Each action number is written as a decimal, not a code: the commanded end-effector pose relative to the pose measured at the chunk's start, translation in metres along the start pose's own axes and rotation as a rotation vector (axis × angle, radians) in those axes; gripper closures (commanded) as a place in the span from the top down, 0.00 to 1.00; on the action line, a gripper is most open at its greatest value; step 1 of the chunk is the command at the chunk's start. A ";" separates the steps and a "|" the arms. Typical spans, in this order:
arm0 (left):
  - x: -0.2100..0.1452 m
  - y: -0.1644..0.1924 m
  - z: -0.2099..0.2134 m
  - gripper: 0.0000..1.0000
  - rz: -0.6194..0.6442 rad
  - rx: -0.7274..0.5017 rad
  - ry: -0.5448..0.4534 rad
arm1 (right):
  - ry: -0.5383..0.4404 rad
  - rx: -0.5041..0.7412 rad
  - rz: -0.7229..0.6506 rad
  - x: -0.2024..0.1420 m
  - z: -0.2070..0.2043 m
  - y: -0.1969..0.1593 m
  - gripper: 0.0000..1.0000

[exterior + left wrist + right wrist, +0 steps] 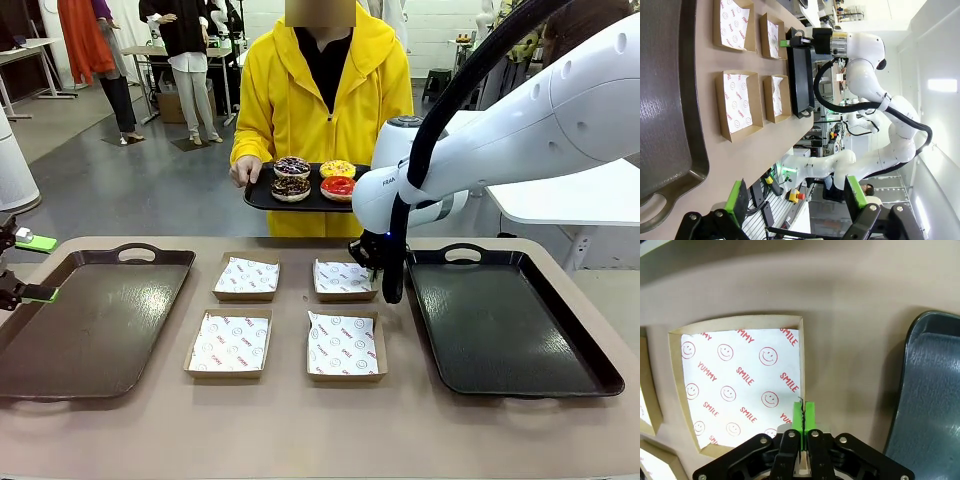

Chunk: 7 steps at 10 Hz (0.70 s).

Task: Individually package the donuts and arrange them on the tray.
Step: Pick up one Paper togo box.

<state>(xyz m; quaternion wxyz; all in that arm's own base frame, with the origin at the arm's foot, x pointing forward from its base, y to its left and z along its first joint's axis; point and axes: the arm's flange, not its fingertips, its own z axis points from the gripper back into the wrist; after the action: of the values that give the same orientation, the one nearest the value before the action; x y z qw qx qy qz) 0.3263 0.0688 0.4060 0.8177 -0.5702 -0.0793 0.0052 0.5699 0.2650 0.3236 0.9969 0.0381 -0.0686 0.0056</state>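
Four donuts lie on a small black tray (262,196) held by a person in a yellow hoodie across the table: chocolate with pale sprinkles (292,166), yellow-frosted (338,168), chocolate with crumbs (291,187), red-glazed (338,186). My right gripper (364,266) is down at the right wall of the far right cardboard box (340,280). In the right wrist view the right gripper (802,416) has its green pads pressed together on that box's (740,385) side wall. At the table's left edge my left gripper (22,266) stands open, holding nothing; it is also in the left wrist view (795,200).
Three more paper-lined boxes stand mid-table: far left (247,277), near left (229,343), near right (344,344). A large dark tray (90,320) lies at the left and another (500,325) at the right, close beside my right gripper. Clothed mannequins stand far behind.
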 end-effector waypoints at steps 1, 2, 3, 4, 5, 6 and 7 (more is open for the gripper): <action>0.000 -0.001 0.001 1.00 -0.001 -0.021 -0.007 | -0.016 0.028 -0.054 0.005 0.001 0.002 0.00; 0.000 -0.001 0.001 1.00 -0.001 -0.021 -0.007 | -0.030 0.015 -0.067 0.001 0.008 0.003 0.00; 0.000 -0.001 0.001 1.00 -0.001 -0.021 -0.007 | -0.033 -0.006 -0.092 -0.005 0.020 0.006 0.00; 0.000 -0.001 0.001 1.00 -0.001 -0.021 -0.007 | -0.031 -0.007 -0.104 -0.011 0.035 0.009 0.00; 0.000 -0.001 0.001 1.00 -0.001 -0.021 -0.007 | -0.025 -0.019 -0.105 -0.016 0.053 0.013 0.00; 0.000 -0.001 0.001 1.00 -0.001 -0.021 -0.007 | -0.029 -0.021 -0.085 -0.020 0.069 0.016 0.00; 0.000 -0.001 0.001 1.00 -0.001 -0.021 -0.007 | -0.040 -0.023 -0.072 -0.023 0.087 0.020 0.00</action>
<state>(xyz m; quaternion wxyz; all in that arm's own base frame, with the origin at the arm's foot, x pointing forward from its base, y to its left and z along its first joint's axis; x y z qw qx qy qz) 0.3263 0.0688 0.4060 0.8176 -0.5702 -0.0792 0.0053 0.5458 0.2777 0.3989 0.9952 0.0418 -0.0842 -0.0260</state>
